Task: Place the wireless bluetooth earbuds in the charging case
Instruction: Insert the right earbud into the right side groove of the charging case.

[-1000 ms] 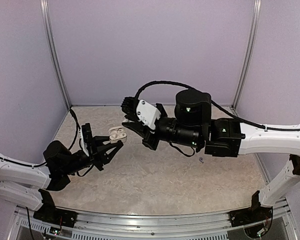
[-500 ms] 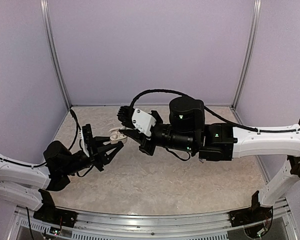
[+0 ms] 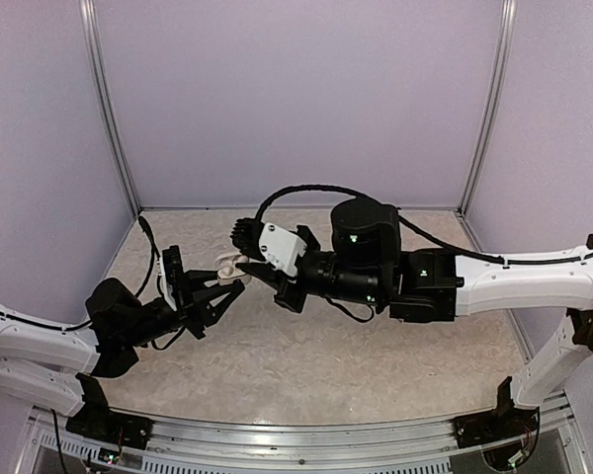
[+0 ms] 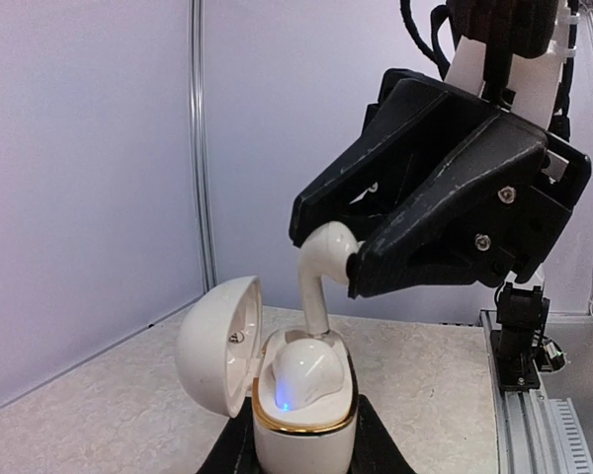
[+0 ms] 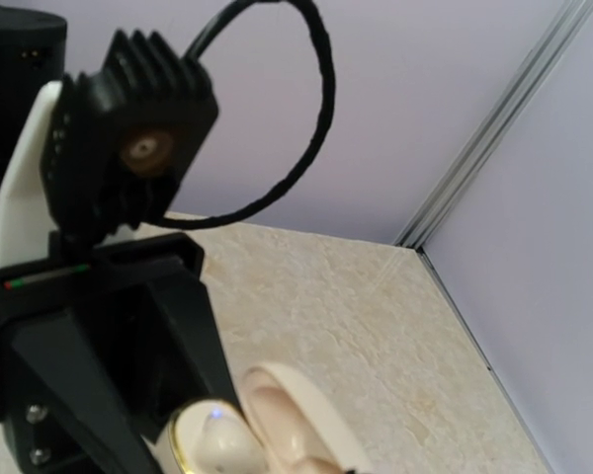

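from where i stand the left claw (image 3: 227, 280) is clenched around the lower body of the charging case (image 4: 302, 427), holding it upright above the table (image 3: 306, 365) with its mouth facing up; the black fingers (image 4: 229, 456) hug the case's two sides, only their tips showing in the left wrist view; the case's lid (image 4: 215, 342) is hinged open and leans away to one side of that claw, its hollow inside turned toward the mouth; a gold band (image 4: 306, 423) runs round the rim; one earbud (image 4: 302, 371) already sits in the case, just above the left claw's grip, with a small blue light (image 4: 285, 405) glowing below it; the right claw (image 4: 330, 253) comes in from above the case, tilted downward, and is pinched on the rounded head of a second earbud (image 4: 315, 288); that bud's stem hangs down out of the right claw's tips and its end reaches the mouth of the case, just behind the seated bud; whether the stem touches the socket i cannot tell; in the overhead view the two claws meet tip to tip over the far left part of the table, the case between them; in the right wrist view the case and its blue light sit right under the claw, with the left arm's black cable (image 5: 322, 118) looping above.
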`<state>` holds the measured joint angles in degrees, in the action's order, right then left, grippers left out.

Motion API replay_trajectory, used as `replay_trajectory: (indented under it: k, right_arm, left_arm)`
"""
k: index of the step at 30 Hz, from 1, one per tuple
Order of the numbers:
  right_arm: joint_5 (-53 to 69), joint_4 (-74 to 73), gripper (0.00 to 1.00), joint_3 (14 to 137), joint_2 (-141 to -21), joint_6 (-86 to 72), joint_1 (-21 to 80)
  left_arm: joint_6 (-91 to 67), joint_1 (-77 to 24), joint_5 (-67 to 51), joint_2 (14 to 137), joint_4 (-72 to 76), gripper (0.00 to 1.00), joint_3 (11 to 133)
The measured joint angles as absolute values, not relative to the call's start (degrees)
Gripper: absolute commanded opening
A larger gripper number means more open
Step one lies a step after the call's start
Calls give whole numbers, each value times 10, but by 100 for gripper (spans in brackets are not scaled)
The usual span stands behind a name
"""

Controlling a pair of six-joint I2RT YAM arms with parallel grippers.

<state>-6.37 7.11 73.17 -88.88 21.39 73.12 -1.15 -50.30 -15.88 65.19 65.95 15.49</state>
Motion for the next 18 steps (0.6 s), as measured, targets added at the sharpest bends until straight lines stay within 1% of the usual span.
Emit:
replay_trajectory:
  k: [18]
  right_arm:
    - [-97, 72, 10, 732, -901, 227, 731]
  left_arm:
    - [-10, -503, -155, 652, 650, 3, 155]
